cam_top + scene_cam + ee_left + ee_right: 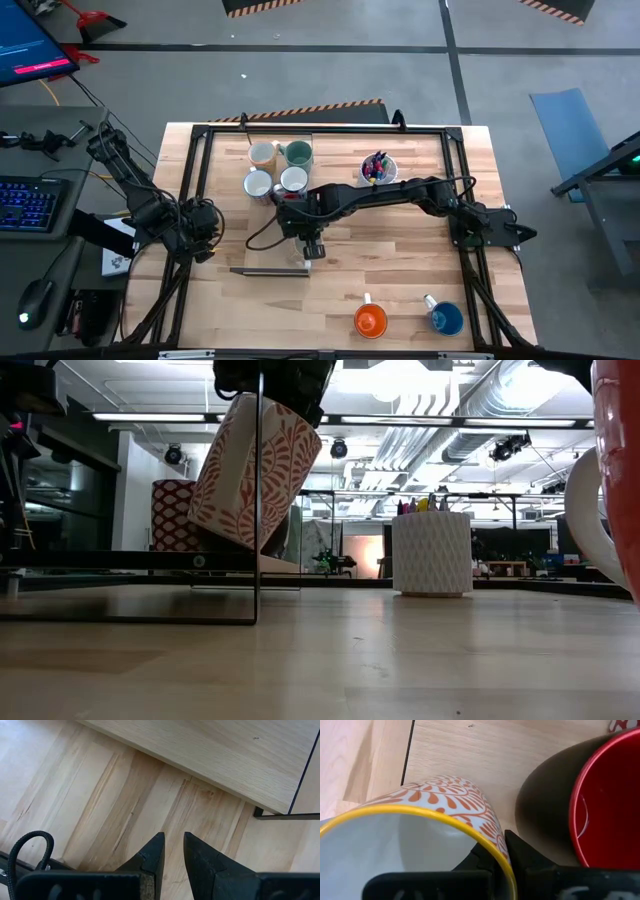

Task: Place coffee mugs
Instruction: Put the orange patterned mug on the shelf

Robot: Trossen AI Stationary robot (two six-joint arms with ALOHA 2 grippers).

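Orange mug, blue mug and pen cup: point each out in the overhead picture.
orange mug (370, 321), high view, on its orange inside.
blue mug (446, 319), high view, on its blue inside.
pen cup (378, 169), high view, on the pens at its mouth.

Dark jointed arms (380, 195), looped black cables (20, 851)

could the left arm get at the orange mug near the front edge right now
Probably yes. The left claw hangs empty at the table's left side, and bare wood lies between it and the orange mug. The right claw, holding the patterned mug, sits farther back.

Pen cup (378, 168) on wooden table (400, 270)
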